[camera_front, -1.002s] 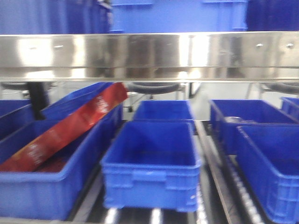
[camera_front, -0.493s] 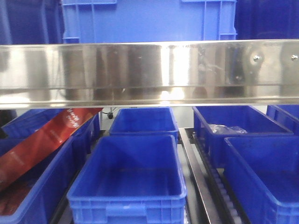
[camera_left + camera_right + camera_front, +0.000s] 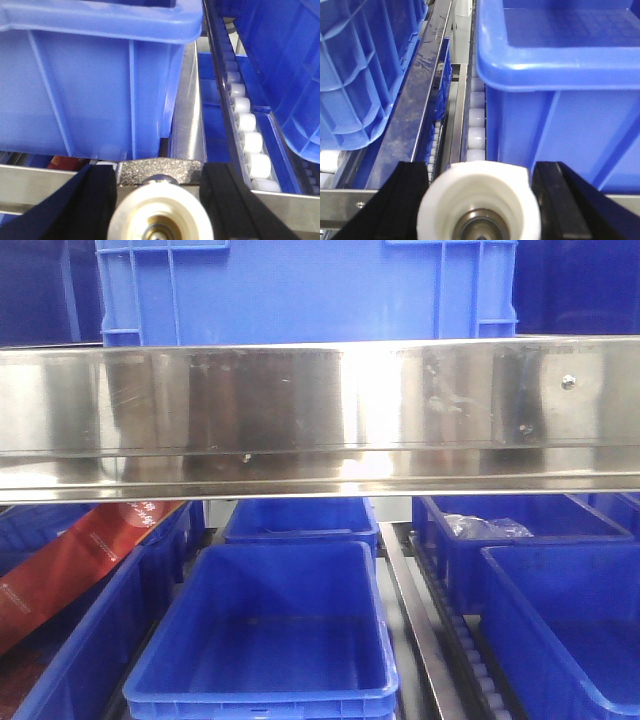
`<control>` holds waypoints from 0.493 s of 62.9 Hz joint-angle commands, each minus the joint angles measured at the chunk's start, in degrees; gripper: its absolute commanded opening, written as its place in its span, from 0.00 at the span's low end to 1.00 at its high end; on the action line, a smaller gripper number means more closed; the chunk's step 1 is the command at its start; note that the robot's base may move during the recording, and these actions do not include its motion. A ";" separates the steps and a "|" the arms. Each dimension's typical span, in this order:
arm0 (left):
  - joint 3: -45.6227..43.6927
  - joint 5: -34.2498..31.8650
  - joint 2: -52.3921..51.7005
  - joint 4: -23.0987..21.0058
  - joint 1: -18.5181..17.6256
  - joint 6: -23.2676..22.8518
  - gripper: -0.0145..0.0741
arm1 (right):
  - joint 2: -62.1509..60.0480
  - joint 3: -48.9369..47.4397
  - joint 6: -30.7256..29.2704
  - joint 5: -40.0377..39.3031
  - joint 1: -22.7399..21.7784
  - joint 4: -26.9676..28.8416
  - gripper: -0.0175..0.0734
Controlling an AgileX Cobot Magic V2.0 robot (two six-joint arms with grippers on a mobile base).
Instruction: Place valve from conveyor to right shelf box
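In the left wrist view my left gripper [image 3: 160, 172] is shut on a valve [image 3: 159, 212] with a rough grey metal body and a cream round end, held in front of a blue box [image 3: 95, 85] on the shelf. The right wrist view shows my right gripper [image 3: 481, 170] shut on another valve [image 3: 479, 200] with a white round end. It hangs beside a blue shelf box [image 3: 560, 70] standing on white rollers [image 3: 476, 120]. Another blue box [image 3: 565, 630] sits at the right of the front view. Neither gripper appears in the front view. The conveyor is out of view.
A wide stainless shelf rail [image 3: 320, 410] crosses the front view, with a large blue crate [image 3: 300, 290] above it. Below stand a middle blue box [image 3: 265, 630], a box with a clear bag [image 3: 485, 528], and a red packet [image 3: 70, 560] leaning in the left box. Roller tracks [image 3: 245, 130] run between the boxes.
The front view has closed in on the shelf. The steel rail sits lower and larger in the frame, and the boxes and red packet have shifted left and down.
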 commanded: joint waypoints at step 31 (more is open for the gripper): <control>-0.33 -2.97 -0.46 -0.27 0.04 -0.16 0.04 | -0.50 -0.57 -0.22 -3.77 -0.19 -0.72 0.01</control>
